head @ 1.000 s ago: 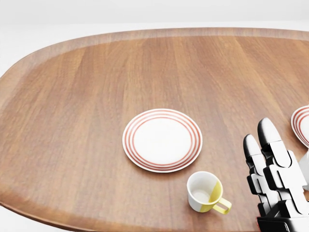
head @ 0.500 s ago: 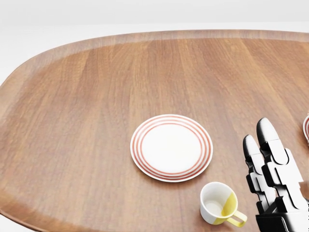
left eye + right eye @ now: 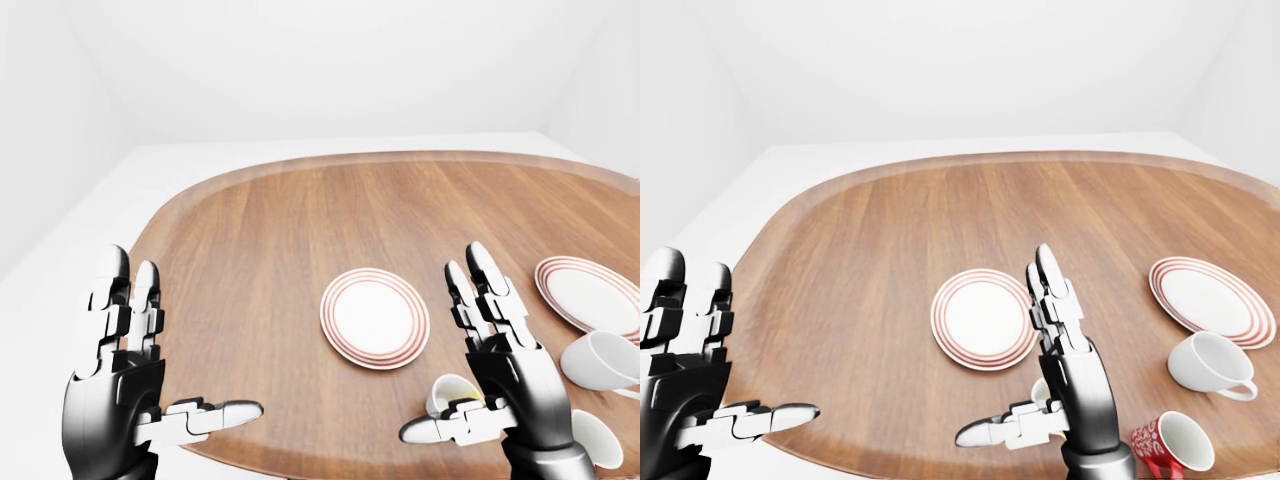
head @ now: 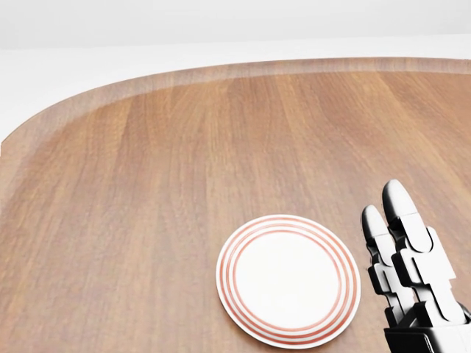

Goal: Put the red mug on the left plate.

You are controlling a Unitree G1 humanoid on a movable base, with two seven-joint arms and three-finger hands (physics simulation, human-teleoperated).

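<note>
On the table (image 3: 870, 250) the red mug (image 3: 1170, 442) lies untouched, well right of the bare left plate (image 3: 982, 318); both hands' fingers (image 3: 1050, 290) splay open, empty.

Red mug (image 3: 1171, 443) with white pattern, white plates (image 3: 983, 318) ringed red, brown wooden table (image 3: 890, 230), white mug (image 3: 1207, 365)

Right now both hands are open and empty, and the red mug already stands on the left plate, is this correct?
Not quite. The left plate is bare. In the right-eye view the red mug lies on the table at lower right. Both hands, left and right, are open and empty.
</note>
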